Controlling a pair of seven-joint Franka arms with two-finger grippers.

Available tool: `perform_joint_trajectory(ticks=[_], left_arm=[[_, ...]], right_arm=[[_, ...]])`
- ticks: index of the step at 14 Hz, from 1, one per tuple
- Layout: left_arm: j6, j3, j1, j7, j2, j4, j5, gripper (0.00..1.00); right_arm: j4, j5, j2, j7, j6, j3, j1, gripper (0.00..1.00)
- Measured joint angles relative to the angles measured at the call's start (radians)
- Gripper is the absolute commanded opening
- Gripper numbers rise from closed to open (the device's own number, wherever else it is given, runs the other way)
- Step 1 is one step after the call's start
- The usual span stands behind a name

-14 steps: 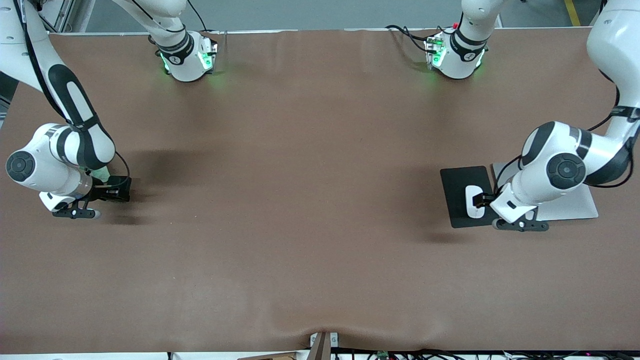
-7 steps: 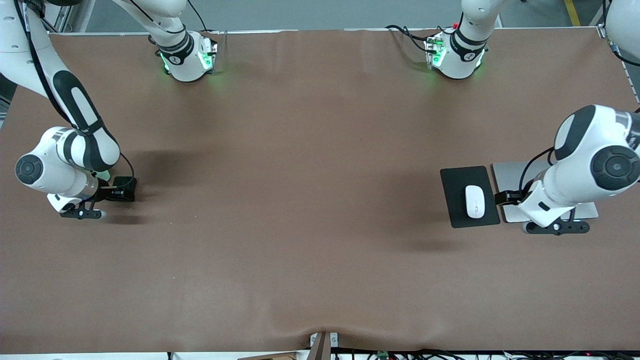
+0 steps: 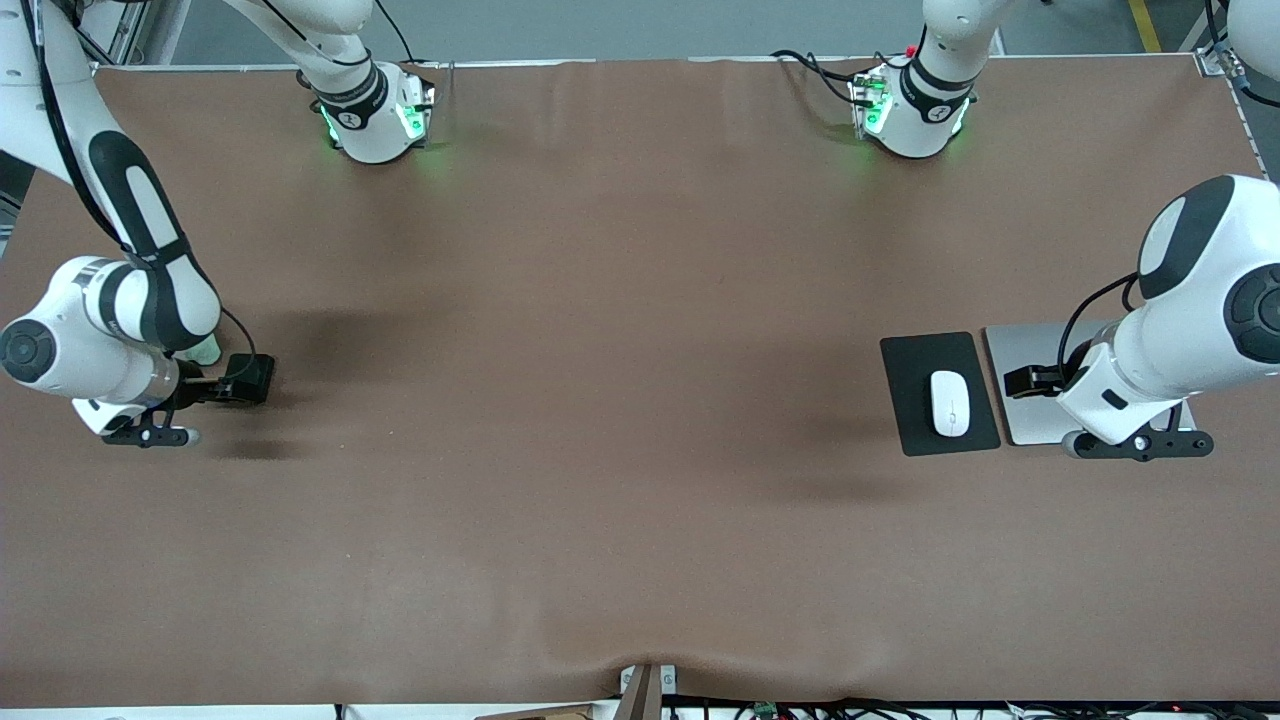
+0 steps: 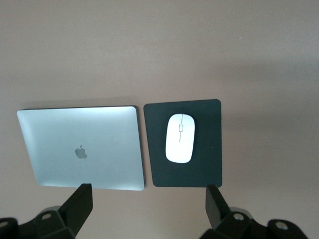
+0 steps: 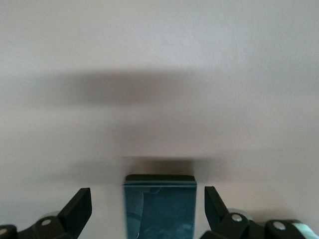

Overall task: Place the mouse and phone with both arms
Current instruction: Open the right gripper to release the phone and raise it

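Observation:
The white mouse (image 3: 949, 402) lies on the black mouse pad (image 3: 915, 360); both show in the left wrist view, the mouse (image 4: 180, 138) on the pad (image 4: 209, 164). My left gripper (image 3: 1030, 381) hangs open and empty over the silver laptop (image 3: 1020, 345), beside the pad; its fingers (image 4: 79, 204) are spread wide. The black phone (image 3: 250, 378) lies flat on the table at the right arm's end. My right gripper (image 3: 212, 385) is open and low, its fingers (image 5: 79, 206) on either side of the phone (image 5: 160, 206) with a gap on each side.
The closed silver laptop (image 4: 82, 149) lies right beside the mouse pad, toward the left arm's end. The brown table cover (image 3: 620, 400) stretches bare between the two arms. The two arm bases (image 3: 375, 115) stand along the edge farthest from the front camera.
My left gripper has moved from over the pad to over the laptop. My right gripper has drawn back slightly from the phone, which stays on the table.

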Motion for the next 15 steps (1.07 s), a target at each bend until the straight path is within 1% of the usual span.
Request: perform_joint_trajectory(ticks=[4, 8, 9, 11, 12, 13, 14, 15], left_arm=[[-0.030, -0.003, 0.000, 0.000, -0.010, 0.036, 0.000, 1.00], [-0.068, -0.027, 0.000, 0.000, -0.021, 0.090, 0.000, 1.00], [-0.072, -0.037, 0.000, 0.000, -0.024, 0.096, 0.000, 1.00], [-0.073, -0.046, -0.010, 0.000, -0.036, 0.108, 0.000, 1.00], [-0.075, -0.042, -0.032, 0.000, -0.045, 0.113, 0.000, 1.00], [-0.085, -0.022, -0.065, 0.000, -0.060, 0.118, 0.000, 1.00], [-0.100, 0.019, -0.112, 0.000, -0.082, 0.125, -0.004, 1.00], [-0.108, 0.085, -0.169, 0.006, -0.113, 0.133, -0.031, 1.00]], right_arm=[[0.037, 0.000, -0.119, 0.002, -0.119, 0.005, 0.065, 1.00], [0.055, 0.002, -0.288, 0.026, -0.287, 0.011, 0.140, 1.00], [0.065, 0.015, -0.328, 0.034, -0.340, 0.012, 0.157, 1.00], [0.104, 0.099, -0.397, 0.034, -0.472, 0.013, 0.174, 1.00], [0.130, 0.137, -0.424, 0.032, -0.533, 0.013, 0.177, 1.00], [0.161, 0.157, -0.446, 0.032, -0.592, 0.010, 0.186, 1.00], [0.199, 0.165, -0.459, 0.032, -0.647, 0.005, 0.200, 1.00], [0.242, 0.166, -0.465, 0.032, -0.692, -0.002, 0.214, 1.00]])
